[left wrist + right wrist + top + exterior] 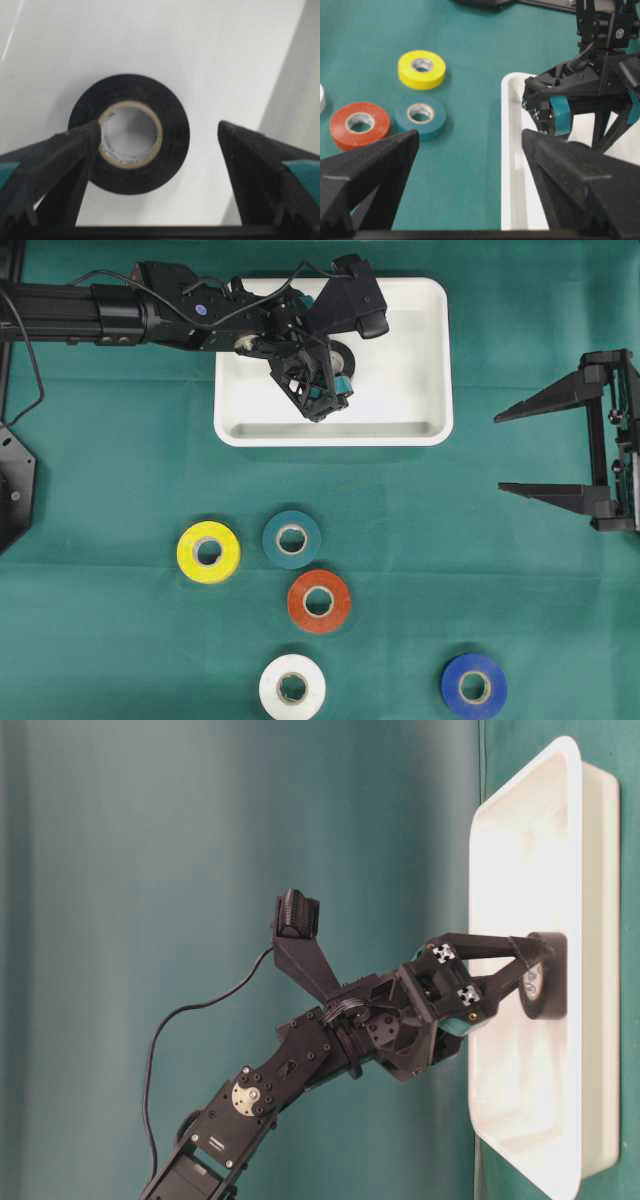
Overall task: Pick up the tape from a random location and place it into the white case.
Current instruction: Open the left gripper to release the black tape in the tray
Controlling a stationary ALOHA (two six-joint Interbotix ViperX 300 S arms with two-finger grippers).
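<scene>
Black tape roll (129, 134) lies flat on the floor of the white case (420, 360), between the spread fingers of the left gripper (155, 145); the left finger (60, 165) overlaps its rim, the right stands apart. Bare case floor extends rightward. At the overhead frame's right edge the right gripper (520, 452) hangs wide, holding nothing.

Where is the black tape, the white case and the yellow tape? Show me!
black tape (172, 132): left wrist view, on its black outer ring.
white case (330, 438): overhead view, on its front rim.
yellow tape (188, 552): overhead view, on its yellow top face.
</scene>
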